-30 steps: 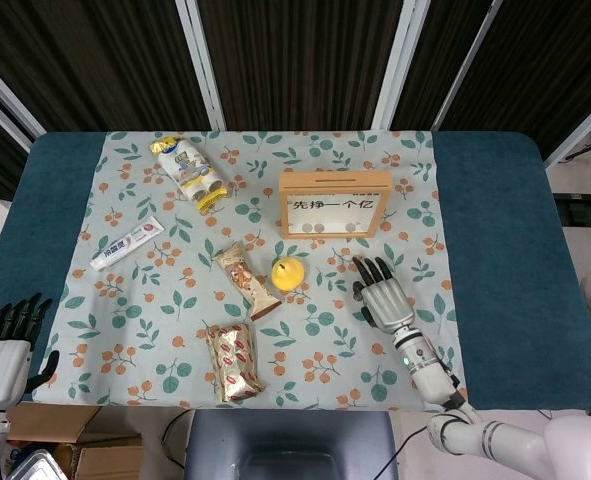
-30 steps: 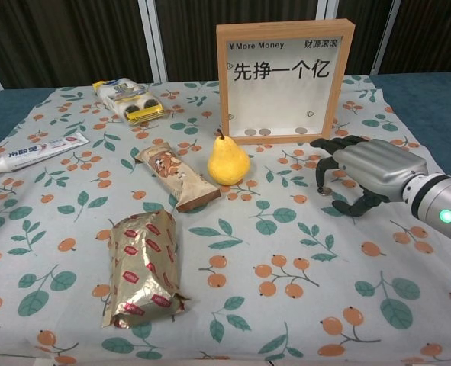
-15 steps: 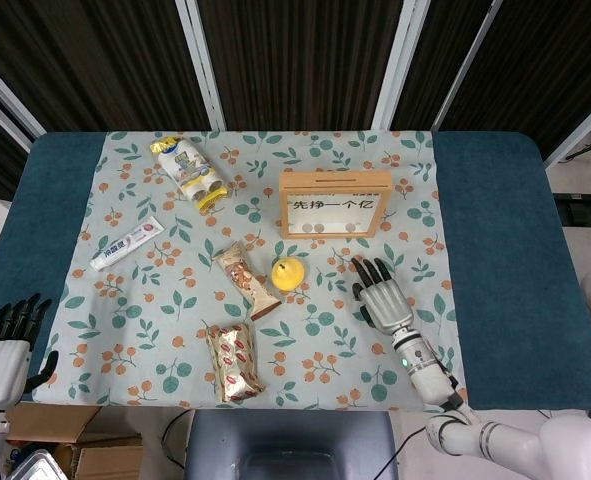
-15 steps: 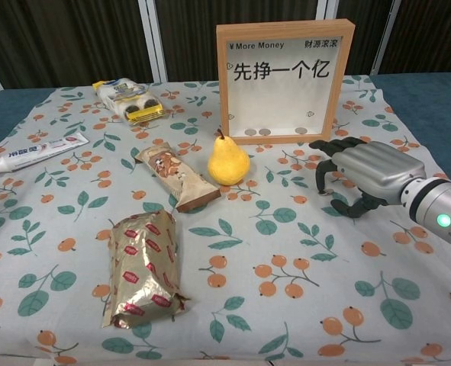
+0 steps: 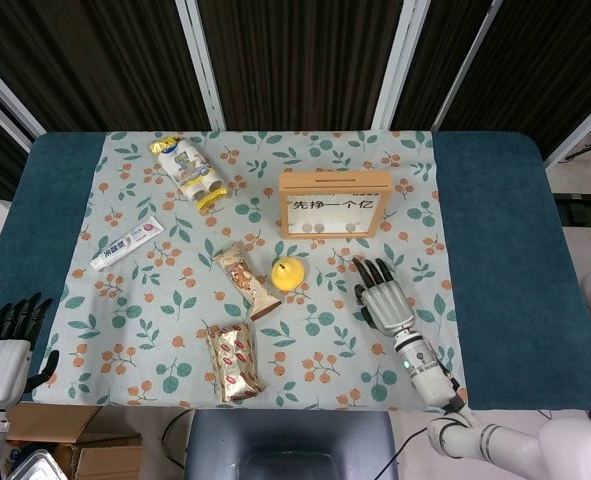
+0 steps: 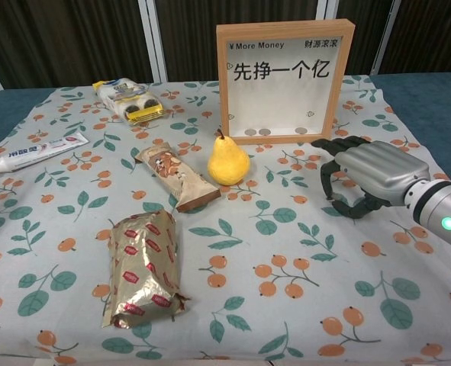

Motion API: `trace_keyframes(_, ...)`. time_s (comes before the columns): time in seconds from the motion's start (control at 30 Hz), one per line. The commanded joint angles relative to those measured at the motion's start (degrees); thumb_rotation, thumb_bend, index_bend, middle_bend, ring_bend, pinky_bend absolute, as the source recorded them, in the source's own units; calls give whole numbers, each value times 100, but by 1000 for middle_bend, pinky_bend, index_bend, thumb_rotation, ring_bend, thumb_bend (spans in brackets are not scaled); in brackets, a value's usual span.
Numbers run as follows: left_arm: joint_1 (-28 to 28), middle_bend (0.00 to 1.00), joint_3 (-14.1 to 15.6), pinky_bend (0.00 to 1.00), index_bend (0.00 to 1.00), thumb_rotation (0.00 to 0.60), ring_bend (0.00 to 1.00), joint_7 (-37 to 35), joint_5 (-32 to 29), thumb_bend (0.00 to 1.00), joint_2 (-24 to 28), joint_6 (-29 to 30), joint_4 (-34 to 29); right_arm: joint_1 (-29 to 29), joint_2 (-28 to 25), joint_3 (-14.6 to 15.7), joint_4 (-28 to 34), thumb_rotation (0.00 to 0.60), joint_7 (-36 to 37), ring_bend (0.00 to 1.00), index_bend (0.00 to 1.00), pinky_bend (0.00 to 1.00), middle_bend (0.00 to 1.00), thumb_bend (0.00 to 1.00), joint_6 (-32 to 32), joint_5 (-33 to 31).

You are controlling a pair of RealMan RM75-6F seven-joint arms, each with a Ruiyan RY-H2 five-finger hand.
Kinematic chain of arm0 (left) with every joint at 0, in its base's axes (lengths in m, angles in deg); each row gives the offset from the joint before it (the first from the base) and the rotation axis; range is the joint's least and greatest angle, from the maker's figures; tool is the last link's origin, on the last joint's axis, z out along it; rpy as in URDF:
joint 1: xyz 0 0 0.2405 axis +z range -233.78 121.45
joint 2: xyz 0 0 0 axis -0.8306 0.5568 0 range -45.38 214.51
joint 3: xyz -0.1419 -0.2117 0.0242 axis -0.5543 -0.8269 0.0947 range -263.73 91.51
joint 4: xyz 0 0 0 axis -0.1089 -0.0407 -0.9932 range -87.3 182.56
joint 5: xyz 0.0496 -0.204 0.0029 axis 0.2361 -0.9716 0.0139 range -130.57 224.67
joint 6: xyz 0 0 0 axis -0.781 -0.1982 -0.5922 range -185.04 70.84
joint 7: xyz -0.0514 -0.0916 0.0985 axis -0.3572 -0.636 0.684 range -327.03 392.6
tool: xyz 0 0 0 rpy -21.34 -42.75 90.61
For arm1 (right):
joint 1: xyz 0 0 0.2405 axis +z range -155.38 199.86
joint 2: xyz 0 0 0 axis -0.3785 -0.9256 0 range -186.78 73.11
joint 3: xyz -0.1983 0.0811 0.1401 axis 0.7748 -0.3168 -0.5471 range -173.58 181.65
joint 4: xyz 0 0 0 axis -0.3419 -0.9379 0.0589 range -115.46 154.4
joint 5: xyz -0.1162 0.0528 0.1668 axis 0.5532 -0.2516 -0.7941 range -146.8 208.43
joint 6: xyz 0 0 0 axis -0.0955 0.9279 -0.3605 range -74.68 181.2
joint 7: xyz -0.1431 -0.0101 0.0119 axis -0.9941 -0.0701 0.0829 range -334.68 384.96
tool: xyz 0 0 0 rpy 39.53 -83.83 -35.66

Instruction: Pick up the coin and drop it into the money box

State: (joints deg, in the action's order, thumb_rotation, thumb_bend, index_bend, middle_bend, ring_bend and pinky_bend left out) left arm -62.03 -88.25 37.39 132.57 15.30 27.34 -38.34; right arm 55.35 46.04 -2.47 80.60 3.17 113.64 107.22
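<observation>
My right hand (image 6: 366,179) hovers palm-down over the cloth, fingers (image 6: 328,183) curled downward, tips close to the bench (image 5: 495,230). The coin is barely visible; I judge it lies under the fingers, but whether I've pinched it I cannot tell. Beyond, just up-left, stands the money box (image 6: 285,79). My left hand (image 5: 5,355) hangs idle, well apart.
</observation>
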Motion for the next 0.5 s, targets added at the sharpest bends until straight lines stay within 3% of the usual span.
trace_keyframes(0.03,1,0,1,0,0,600,0,-13,0,399,-6,0,10,-4,11,-2,-11,600,17,0,671,0,22,450,18,14)
trace_keyframes(0.3,9,0,5,0,0,600,0,-51,11,400,-15,19,45,-24,28,-7,-72,600,26,0,689,0,26,456,59,29)
trace_keyframes(0.5,9,0,15,0,0,600,0,-52,13,399,-24,8,56,-31,34,6,-93,600,8,0,618,0,26,456,80,57)
